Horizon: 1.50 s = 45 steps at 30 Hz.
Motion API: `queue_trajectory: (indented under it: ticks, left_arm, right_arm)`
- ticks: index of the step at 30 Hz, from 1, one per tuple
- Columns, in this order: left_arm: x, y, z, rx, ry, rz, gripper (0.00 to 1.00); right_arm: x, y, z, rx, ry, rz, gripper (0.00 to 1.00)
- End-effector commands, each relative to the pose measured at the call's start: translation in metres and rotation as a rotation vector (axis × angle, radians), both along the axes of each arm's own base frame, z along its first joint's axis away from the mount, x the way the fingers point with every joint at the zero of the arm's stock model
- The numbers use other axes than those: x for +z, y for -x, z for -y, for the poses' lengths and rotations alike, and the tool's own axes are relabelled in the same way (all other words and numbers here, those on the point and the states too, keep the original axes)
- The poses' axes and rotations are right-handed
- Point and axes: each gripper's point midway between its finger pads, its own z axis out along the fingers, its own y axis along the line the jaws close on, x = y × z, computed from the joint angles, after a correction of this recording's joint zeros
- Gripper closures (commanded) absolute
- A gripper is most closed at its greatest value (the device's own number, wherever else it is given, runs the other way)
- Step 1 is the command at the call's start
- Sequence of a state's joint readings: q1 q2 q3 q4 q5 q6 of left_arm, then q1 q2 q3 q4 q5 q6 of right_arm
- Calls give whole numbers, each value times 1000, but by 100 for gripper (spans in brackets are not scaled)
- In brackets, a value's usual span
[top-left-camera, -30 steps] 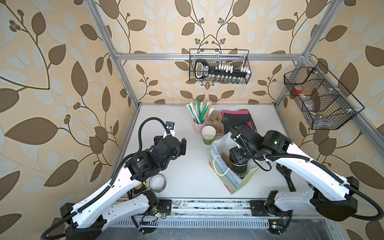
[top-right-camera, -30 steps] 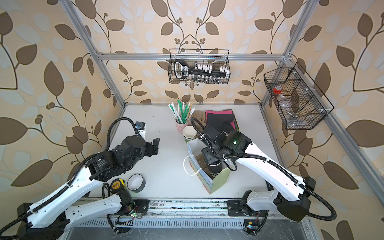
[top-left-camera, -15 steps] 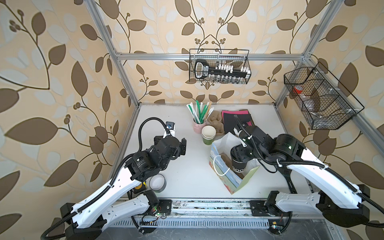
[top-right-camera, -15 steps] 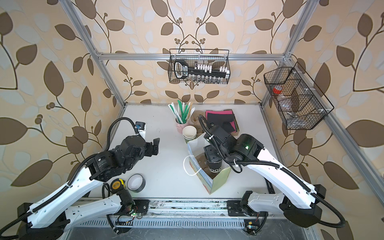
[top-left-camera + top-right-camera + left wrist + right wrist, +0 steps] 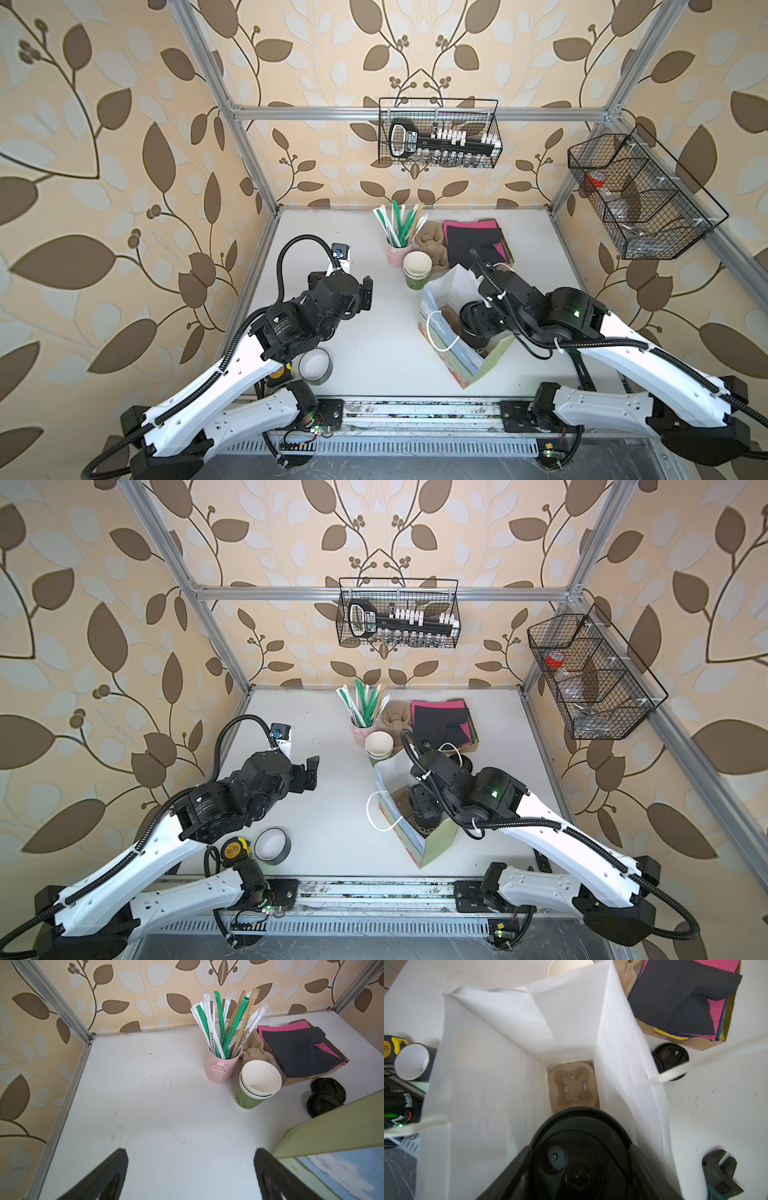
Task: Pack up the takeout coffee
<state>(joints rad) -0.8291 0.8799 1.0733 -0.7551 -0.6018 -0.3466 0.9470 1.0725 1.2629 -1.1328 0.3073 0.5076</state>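
My right gripper (image 5: 579,1167) is shut on the takeout coffee (image 5: 579,1142), a cup with a round black sip lid. Its fingers (image 5: 517,1169) press the cup's sides. The cup (image 5: 476,332) hangs inside the open mouth of the paper gift bag (image 5: 469,368), white inside (image 5: 483,1068). Below it, a brown pulp cup carrier (image 5: 573,1086) lies on the bag's bottom with one empty socket showing. In both top views the right gripper (image 5: 422,802) reaches down into the bag (image 5: 422,848). My left gripper (image 5: 191,1153) hovers open over bare table, left of the bag (image 5: 332,1126).
Behind the bag stand a stack of green paper cups (image 5: 417,270), a pink bucket of wrapped straws (image 5: 395,249) and folded napkins (image 5: 473,241). Loose black lids (image 5: 670,1057) lie beside the bag. A tape roll (image 5: 316,365), a tape measure (image 5: 235,848) and a wrench (image 5: 720,1176) lie near the front edge.
The right arm's elbow and wrist have swung to the right while the cup stayed in the bag's mouth. The left arm has not moved.
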Motion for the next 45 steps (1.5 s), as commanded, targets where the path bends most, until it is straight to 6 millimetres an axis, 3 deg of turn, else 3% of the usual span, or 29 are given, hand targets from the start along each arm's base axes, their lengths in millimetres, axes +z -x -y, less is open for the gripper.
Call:
queue_trajectory:
  ticks: [1, 29, 45]
  left_arm:
    - [3, -2, -4, 13, 10, 20, 4]
    - [2, -3, -2, 9, 7, 14, 4]
    - [2, -2, -2, 6, 7, 13, 4]
  right_arm:
    - [-5, -2, 1, -25, -28, 26, 34]
    - [-49, 6, 5, -66, -70, 8, 33]
    - [-57, 9, 7, -74, -79, -23, 32]
